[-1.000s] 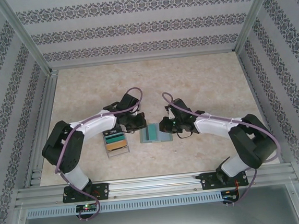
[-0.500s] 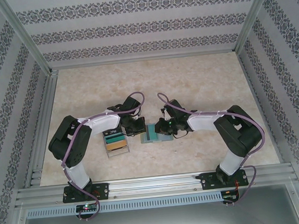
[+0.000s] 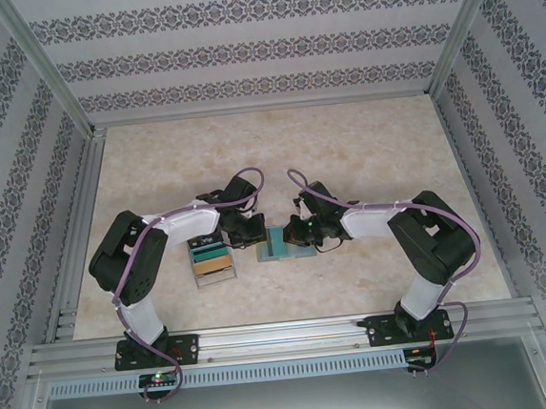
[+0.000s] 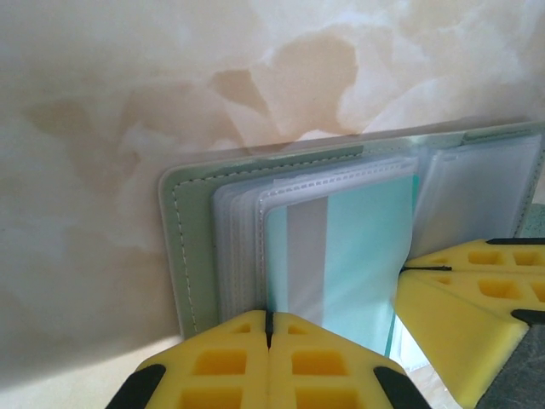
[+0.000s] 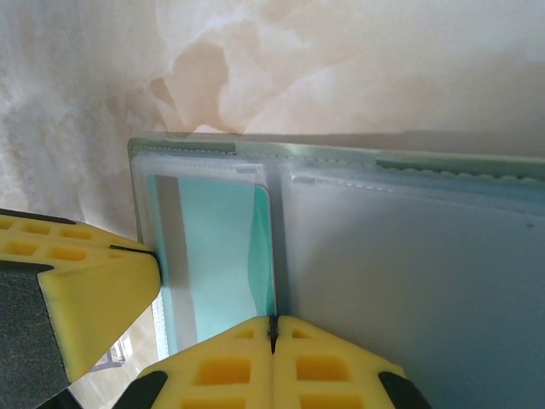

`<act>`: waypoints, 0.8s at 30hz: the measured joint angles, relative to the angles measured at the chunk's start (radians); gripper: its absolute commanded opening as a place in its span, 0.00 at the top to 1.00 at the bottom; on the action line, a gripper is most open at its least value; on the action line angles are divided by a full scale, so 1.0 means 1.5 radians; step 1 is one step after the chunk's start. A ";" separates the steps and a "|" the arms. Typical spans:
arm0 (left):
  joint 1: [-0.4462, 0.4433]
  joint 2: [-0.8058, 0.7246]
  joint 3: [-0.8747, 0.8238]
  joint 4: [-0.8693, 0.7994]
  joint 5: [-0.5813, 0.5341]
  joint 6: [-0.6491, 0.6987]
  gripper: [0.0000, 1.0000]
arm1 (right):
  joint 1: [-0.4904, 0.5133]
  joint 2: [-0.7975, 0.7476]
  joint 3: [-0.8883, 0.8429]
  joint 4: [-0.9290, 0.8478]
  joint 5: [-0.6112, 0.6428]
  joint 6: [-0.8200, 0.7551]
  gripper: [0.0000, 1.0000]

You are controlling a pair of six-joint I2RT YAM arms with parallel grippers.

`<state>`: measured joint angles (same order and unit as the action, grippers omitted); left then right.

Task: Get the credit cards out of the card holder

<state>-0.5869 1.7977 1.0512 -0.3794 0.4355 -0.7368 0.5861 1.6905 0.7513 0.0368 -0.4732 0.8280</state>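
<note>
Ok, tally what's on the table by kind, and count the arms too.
Card holder: 1
Tray of cards: 1
Robot arms: 2
Total: 4

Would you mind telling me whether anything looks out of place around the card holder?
Nothing stands out: the card holder lies open on the table, a teal card sitting straight in it.
</note>
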 measured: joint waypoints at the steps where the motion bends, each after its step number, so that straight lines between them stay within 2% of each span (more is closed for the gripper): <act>1: 0.000 0.001 0.001 0.000 0.000 0.002 0.99 | -0.003 -0.004 -0.005 0.003 -0.001 0.000 1.00; 10: -0.001 0.004 0.007 -0.007 0.000 0.016 0.98 | -0.029 -0.048 -0.042 0.004 -0.003 -0.001 1.00; 12: -0.001 0.004 0.009 -0.011 0.000 0.020 0.92 | -0.029 -0.048 -0.045 0.004 -0.005 0.000 1.00; 14: -0.001 0.004 0.013 -0.020 -0.003 0.023 0.79 | -0.029 -0.048 -0.048 0.004 -0.005 -0.001 0.99; 15: -0.001 0.004 0.014 -0.024 -0.003 0.025 0.77 | -0.029 -0.048 -0.048 0.004 -0.005 -0.001 0.93; 17: -0.002 0.004 0.020 -0.032 -0.005 0.030 0.77 | -0.029 -0.048 -0.049 0.004 -0.005 -0.001 0.88; 24: -0.030 0.001 0.033 -0.036 -0.013 0.030 0.86 | -0.029 -0.048 -0.049 0.011 -0.009 -0.002 0.83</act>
<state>-0.6315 1.7985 1.1007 -0.4339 0.4164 -0.6922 0.5430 1.6184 0.6785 0.0536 -0.4862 0.8246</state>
